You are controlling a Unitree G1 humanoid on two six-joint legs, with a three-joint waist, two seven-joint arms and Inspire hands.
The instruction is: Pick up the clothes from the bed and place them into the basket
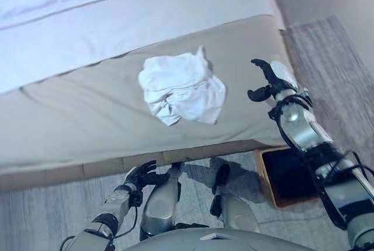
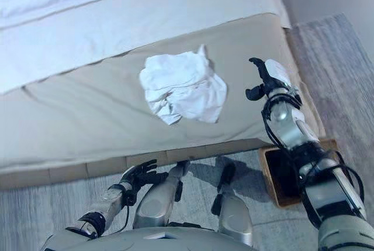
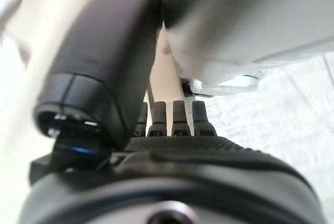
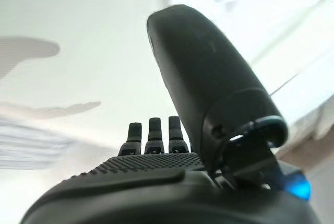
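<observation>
A crumpled white garment (image 1: 182, 89) lies on the beige bedspread (image 1: 87, 116) near the bed's front edge. My right hand (image 1: 270, 79) is raised over the bed to the right of the garment, apart from it, fingers straight and empty; its wrist view shows its thumb (image 4: 209, 88) and fingers (image 4: 151, 135) with nothing between them. My left hand (image 1: 142, 176) hangs low by the bed's base, fingers relaxed and empty. A wooden basket (image 1: 286, 176) with a dark inside stands on the floor at the bed's right front corner, below my right forearm.
White bedding (image 1: 117, 11) covers the far part of the bed. The bed's wooden base (image 1: 76, 172) runs along the front. Grey wood-pattern floor (image 1: 333, 46) lies to the right of the bed and in front of it.
</observation>
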